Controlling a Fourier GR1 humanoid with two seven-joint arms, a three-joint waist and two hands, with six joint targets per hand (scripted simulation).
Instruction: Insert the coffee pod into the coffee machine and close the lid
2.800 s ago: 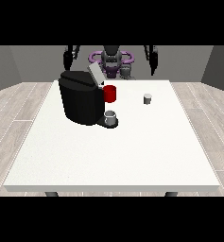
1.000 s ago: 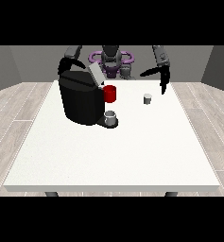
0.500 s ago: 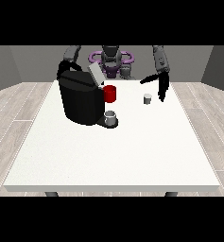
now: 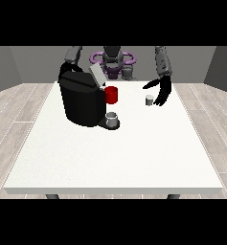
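My hand at the view's right (image 4: 163, 91) has dropped from shoulder height to just beside the small grey cylindrical coffee pod (image 4: 149, 99), right of centre on the white table (image 4: 134, 158), fingers spread, nothing grasped. The black boxy coffee machine (image 4: 81, 100) stands lid-up; grasping comes next.

Bench (image 4: 110, 158): white, large. Bears a black coffee machine (image 4: 81, 100) at far left, lid raised, a grey cup (image 4: 112, 118) on its base; a small grey coffee pod (image 4: 149, 99) at far right.
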